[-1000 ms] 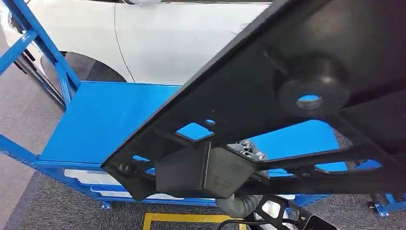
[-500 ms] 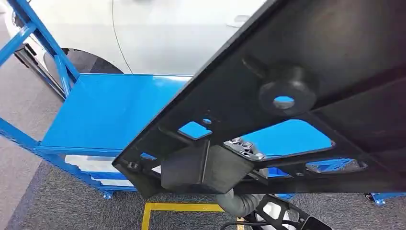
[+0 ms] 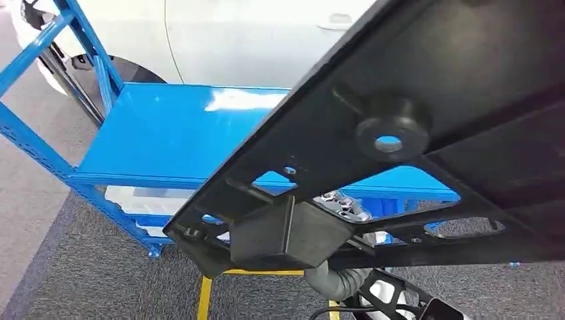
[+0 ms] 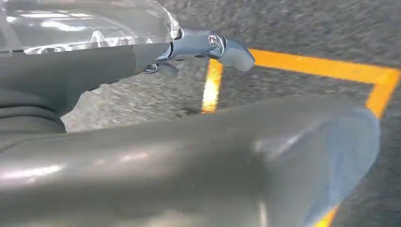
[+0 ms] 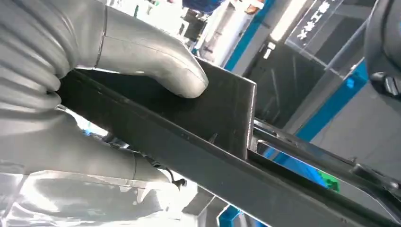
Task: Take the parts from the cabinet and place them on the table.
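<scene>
Gripping black part (image 5: 208,142) — right hand (image 5: 94,85) clamped on edge; left hand (image 4: 208,45) state unclear — white Chinese writing in the background.

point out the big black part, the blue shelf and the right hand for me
black part (image 3: 400,80), head view, on its flat panel.
blue shelf (image 3: 173,137), head view, on its bare top.
right hand (image 5: 142,61), right wrist view, on the thumb pressing the part.

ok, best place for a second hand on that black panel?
Probably the ribbed frame edge beside the boxy block, coming from below. The black panel hangs tilted over the blue shelf, and its cutouts leave bars that fingers can wrap. The right hand already grips a flat rib this way, thumb pressed on top.
</scene>
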### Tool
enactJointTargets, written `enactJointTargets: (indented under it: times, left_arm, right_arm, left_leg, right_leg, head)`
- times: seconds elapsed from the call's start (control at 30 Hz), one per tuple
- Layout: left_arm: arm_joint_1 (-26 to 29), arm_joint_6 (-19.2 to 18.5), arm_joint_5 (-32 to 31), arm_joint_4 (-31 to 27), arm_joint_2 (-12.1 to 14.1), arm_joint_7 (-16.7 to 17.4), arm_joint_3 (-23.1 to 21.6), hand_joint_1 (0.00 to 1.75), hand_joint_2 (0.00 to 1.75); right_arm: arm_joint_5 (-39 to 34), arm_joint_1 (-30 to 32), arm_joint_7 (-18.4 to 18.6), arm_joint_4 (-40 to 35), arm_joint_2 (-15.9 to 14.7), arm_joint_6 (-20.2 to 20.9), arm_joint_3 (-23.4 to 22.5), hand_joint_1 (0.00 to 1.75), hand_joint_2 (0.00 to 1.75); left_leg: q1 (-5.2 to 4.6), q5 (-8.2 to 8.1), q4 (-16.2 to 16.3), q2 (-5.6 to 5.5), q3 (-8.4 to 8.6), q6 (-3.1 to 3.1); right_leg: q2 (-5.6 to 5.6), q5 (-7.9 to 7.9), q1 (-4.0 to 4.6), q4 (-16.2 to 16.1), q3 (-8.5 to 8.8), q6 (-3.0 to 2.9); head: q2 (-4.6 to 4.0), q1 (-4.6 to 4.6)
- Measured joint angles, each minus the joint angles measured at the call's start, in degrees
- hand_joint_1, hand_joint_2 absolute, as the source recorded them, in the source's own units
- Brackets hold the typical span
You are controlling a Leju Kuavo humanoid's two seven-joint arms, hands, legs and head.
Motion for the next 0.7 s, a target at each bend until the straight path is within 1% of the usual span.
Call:
enactJointTargets:
  times: [0.03,0.07,0.1,0.13,0.17,0.2,0.23,0.27,0.3,0.33,0.37,0.4,0.43,0.47,0.5,0.53,0.57,0.6,0.63,0.67,0.7]
  left_arm:
    - [-0.03,0.04,-0.07,0.0,-0.07,0.13,-0.04,0.0,0.0]
    - [0.0,0.13,-0.09,0.0,-0.22,0.17,-0.09,0.0,0.0]
    - [0.09,0.22,-0.11,0.0,-0.22,0.33,-0.07,0.0,0.0]
    - [0.09,0.28,-0.13,0.0,-0.22,0.46,-0.07,0.0,0.0]
    - [0.13,0.37,-0.2,0.0,-0.26,0.55,-0.07,0.0,0.0]
    - [0.29,0.55,-0.22,0.0,-0.22,0.59,-0.07,0.0,0.0]
    - [0.36,0.63,-0.22,0.0,-0.24,0.63,-0.07,0.0,0.0]
    - [0.45,0.68,-0.26,0.02,-0.35,0.74,-0.07,0.0,0.0]
    - [0.46,0.7,-0.33,0.02,-0.37,0.74,-0.07,0.0,0.0]
    - [0.42,0.7,-0.46,0.02,-0.39,0.76,-0.07,0.0,0.0]
    - [0.39,0.7,-0.46,0.02,-0.39,0.76,-0.07,0.0,0.0]
    - [0.4,0.72,-0.46,0.02,-0.37,0.76,-0.07,0.0,0.0]
    - [0.4,0.72,-0.46,0.02,-0.37,0.79,-0.07,0.0,0.0]
    - [0.38,0.72,-0.46,0.02,-0.37,0.76,-0.07,0.0,0.0]
    - [0.36,0.7,-0.48,0.02,-0.37,0.63,-0.07,0.0,0.0]
    - [0.27,0.61,-0.59,0.02,-0.37,0.5,-0.09,0.0,0.0]
    - [0.12,0.52,-0.63,0.02,-0.37,0.39,-0.13,0.0,0.0]
    - [0.06,0.46,-0.63,0.02,-0.37,0.28,-0.13,0.0,0.0]
    - [0.16,0.39,-0.66,0.02,-0.39,0.09,-0.13,0.0,0.0]
    - [0.24,0.28,-0.68,0.02,-0.39,0.09,-0.13,0.0,0.0]
    - [0.31,0.26,-0.66,0.02,-0.39,0.07,-0.13,0.0,0.0]
  right_arm:
    - [0.0,-0.01,0.0,-0.09,-0.07,0.31,-0.15,1.75,1.75]
    - [-0.09,-0.02,0.0,-0.13,-0.11,0.72,-0.2,1.75,1.75]
    - [-0.2,0.15,0.0,-0.13,-0.17,0.74,-0.22,1.75,1.75]
    - [-0.26,0.15,0.0,-0.13,-0.26,0.79,-0.31,1.75,1.75]
    - [-0.26,0.29,0.0,-0.07,-0.31,0.92,-0.35,1.75,1.75]
    - [-0.24,0.38,0.0,0.04,-0.37,1.05,-0.37,1.75,1.75]
    - [-0.2,0.37,0.0,0.13,-0.37,1.16,-0.37,1.75,1.75]
    - [-0.22,0.39,0.0,0.17,-0.37,1.22,-0.37,1.75,1.75]
    - [-0.22,0.47,0.0,0.24,-0.39,1.27,-0.39,1.75,1.75]
    - [-0.22,0.51,0.0,0.35,-0.41,1.31,-0.39,1.75,1.75]
    - [-0.22,0.57,0.0,0.46,-0.46,1.46,-0.39,1.75,1.75]
    - [-0.22,0.72,0.0,0.57,-0.52,1.51,-0.39,1.75,1.75]
    - [-0.22,0.85,0.0,0.68,-0.61,1.57,-0.39,1.75,1.75]
    - [-0.24,0.95,0.0,0.79,-0.68,1.62,-0.39,1.75,1.75]
    - [-0.28,0.98,0.0,0.9,-0.72,1.68,-0.39,1.75,1.75]
    - [-0.39,0.96,0.0,0.92,-0.79,1.68,-0.39,1.75,1.75]
    - [-0.57,0.95,0.0,0.9,-0.83,1.68,-0.42,1.75,1.75]
    - [-0.72,1.02,0.0,0.92,-0.9,1.68,-0.41,1.75,1.75]
    - [-0.83,0.96,0.0,0.92,-0.98,1.68,-0.41,1.75,1.75]
    - [-0.87,0.95,0.0,0.92,-1.05,1.68,-0.39,1.75,1.75]
    - [-0.87,1.07,0.0,0.92,-1.16,1.7,-0.41,1.75,1.75]
  left_leg:
    - [-0.01,0.39,0.36,-0.01,-0.38,-0.22]
    - [-0.25,0.71,0.68,-0.07,-0.86,-0.54]
    - [-0.17,1.42,0.32,-0.02,-0.73,-0.97]
    - [0.02,1.86,0.21,-0.01,-0.88,-1.29]
    - [0.08,2.48,-0.02,-0.02,-0.94,-1.61]
    - [0.0,2.48,0.07,-0.18,-1.27,-1.97]
    - [0.18,0.2,1.08,-0.19,-1.95,-2.14]
    - [0.25,-3.68,4.03,-0.2,-2.87,-2.26]
    - [0.35,-7.43,8.16,-0.17,-3.85,-2.48]
    - [0.37,-10.14,12.22,-0.17,-4.59,-2.69]
    - [0.37,-11.27,15.74,-0.17,-4.98,-2.85]
    - [0.38,-10.29,17.83,-0.17,-4.59,-2.93]
    - [0.42,-8.01,17.32,-0.17,-3.09,-3.01]
    - [0.43,-5.65,14.67,-0.17,-0.48,-2.99]
    - [0.45,-4.35,10.56,-0.16,2.89,-2.87]
    - [0.48,-5.13,5.39,-0.21,6.88,-2.65]
    - [0.09,-8.02,-0.84,-0.24,10.71,-2.3]
    - [0.04,-8.16,-0.81,-0.42,10.54,-1.8]
    - [-0.1,-7.88,-1.21,-0.43,10.08,-1.59]
    - [-0.3,-7.56,-0.88,-0.42,9.83,-1.18]
    - [0.03,-6.83,-1.23,-0.38,9.61,-0.65]
  right_leg:
    - [0.01,-1.33,0.08,-5.23,4.21,-0.41]
    - [0.04,-3.22,0.49,-9.91,6.84,-0.58]
    - [0.04,-2.55,0.61,-9.06,6.08,-0.8]
    - [0.05,-2.49,0.81,-9.38,5.95,-1.03]
    - [0.04,-1.99,0.93,-9.19,5.61,-1.44]
    - [-0.2,-0.99,0.29,-9.81,5.1,-2.06]
    - [-0.4,-0.3,0.31,-9.84,4.37,-2.55]
    - [-0.39,0.42,0.32,-9.82,3.56,-3.03]
    - [-0.4,1.17,0.39,-9.82,2.65,-3.05]
    - [-0.41,1.86,0.45,-9.78,1.72,-3.08]
    - [-0.41,2.58,0.5,-9.66,0.73,-3.04]
    - [-0.46,3.34,0.51,-9.5,-0.44,-2.96]
    - [-0.45,4.02,0.51,-9.33,-1.51,-2.84]
    - [-0.44,4.67,0.47,-9.11,-2.5,-2.63]
    - [-0.43,5.2,0.43,-8.88,-3.36,-2.4]
    - [-0.4,5.71,0.45,-8.48,-3.86,-2.14]
    - [-0.32,6.12,0.74,-8.24,-4.27,-1.71]
    - [-0.51,6.63,0.68,-8.51,-4.04,-1.3]
    - [-0.62,7.1,0.6,-8.55,-4.04,-1.05]
    - [-0.62,7.73,0.47,-8.8,-4.04,-0.73]
    - [-0.58,8.09,0.64,-8.84,-4.19,-0.26]
  head:
    - [0.0,-0.02]
    - [0.0,-0.02]
    - [0.0,0.0]
    - [0.0,-0.02]
    - [0.0,-0.02]
    - [0.0,0.0]
    - [0.0,-0.02]
    - [0.0,-0.02]
    - [0.0,-0.02]
    - [0.0,-0.02]
    - [0.0,-0.02]
    - [0.0,-0.02]
    - [0.0,-0.02]
    - [0.0,-0.02]
    - [0.0,-0.02]
    - [0.0,-0.02]
    - [0.0,-0.02]
    - [0.0,-0.04]
    - [0.0,-0.02]
    - [0.02,-0.02]
    - [0.0,-0.02]
